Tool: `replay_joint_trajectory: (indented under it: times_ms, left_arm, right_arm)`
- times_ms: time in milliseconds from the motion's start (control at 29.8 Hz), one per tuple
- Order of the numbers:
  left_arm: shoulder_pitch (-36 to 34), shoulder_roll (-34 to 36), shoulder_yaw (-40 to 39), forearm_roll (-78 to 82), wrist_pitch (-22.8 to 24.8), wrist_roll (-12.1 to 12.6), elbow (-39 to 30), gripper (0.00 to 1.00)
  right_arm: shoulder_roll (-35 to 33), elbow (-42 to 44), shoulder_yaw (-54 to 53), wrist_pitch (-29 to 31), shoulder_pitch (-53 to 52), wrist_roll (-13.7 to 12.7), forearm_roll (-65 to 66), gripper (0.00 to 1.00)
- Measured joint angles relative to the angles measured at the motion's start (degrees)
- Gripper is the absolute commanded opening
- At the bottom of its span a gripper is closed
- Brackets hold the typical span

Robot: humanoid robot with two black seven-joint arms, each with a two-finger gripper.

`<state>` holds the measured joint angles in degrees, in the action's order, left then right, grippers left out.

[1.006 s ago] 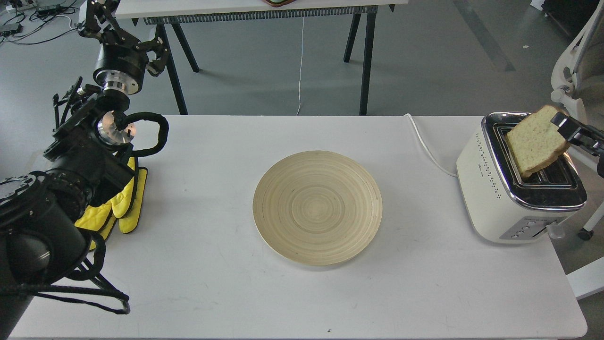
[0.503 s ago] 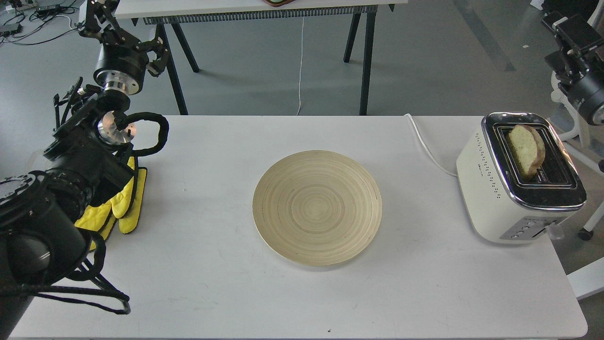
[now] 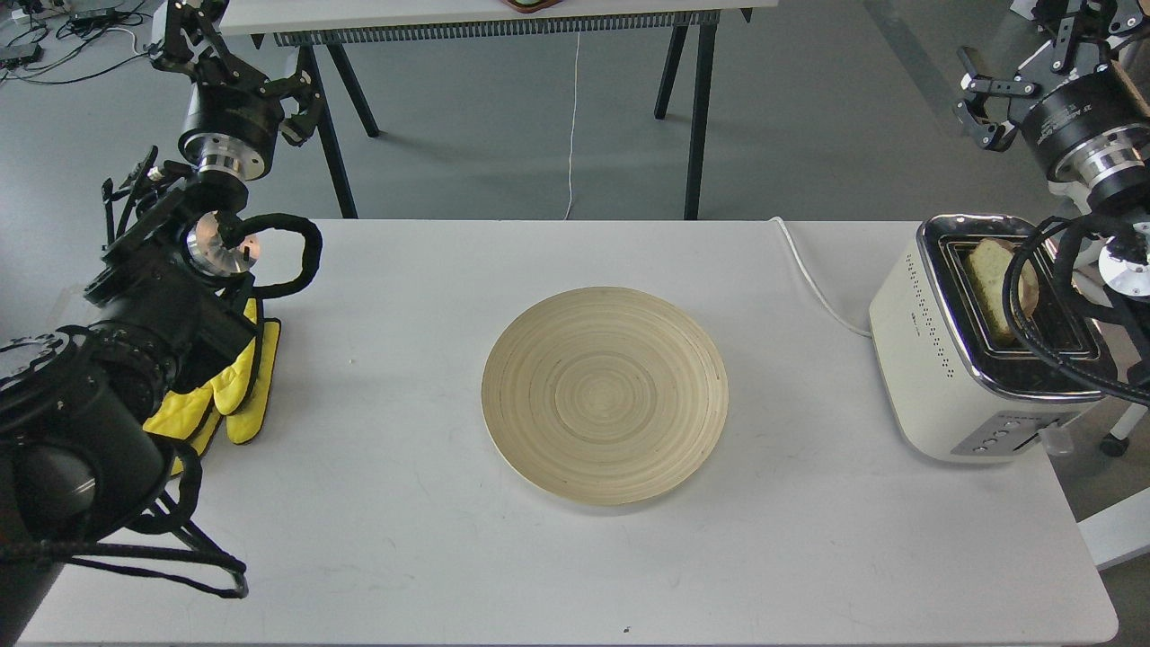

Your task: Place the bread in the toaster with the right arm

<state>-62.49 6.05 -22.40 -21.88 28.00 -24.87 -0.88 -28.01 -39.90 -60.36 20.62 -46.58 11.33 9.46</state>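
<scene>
Head view: bread slice (image 3: 988,286) seated in the toaster (image 3: 934,359), both arms lifted clear.

Slice stands on edge in the slot nearer the table's middle, its rounded top just proud of the chrome rim; a black cable loop of the right arm (image 3: 1087,135) crosses in front of it. Toaster sits at the table's (image 3: 404,539) right end, white cord (image 3: 809,279) trailing off its back toward the far edge. Right gripper (image 3: 1065,27) is up at the top right corner, well apart from the toaster, partly cut by the frame edge; its fingers are spread wide open. Left gripper (image 3: 184,36) is raised at the far left with fingers spread, holding nothing. Round wooden plate (image 3: 604,394) lies bare at table centre. Yellow oven mitt (image 3: 238,386) lies beside the left arm.
</scene>
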Motion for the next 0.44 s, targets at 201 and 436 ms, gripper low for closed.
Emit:
replay_joint_trajectory:
  times_ms: [201,436]
  left_arm:
    - [0.0,0.0,0.0,0.0,0.0,0.1,0.0,1.00]
    - [0.0,0.0,0.0,0.0,0.0,0.0,0.0,1.00]
  right_arm:
    - [2.3,7.0,-0.4,2.9,-2.2,-3.1,-4.7,1.00]
    - [4.4,8.9,0.3,2.7,-3.3,-0.7,-4.9,1.00]
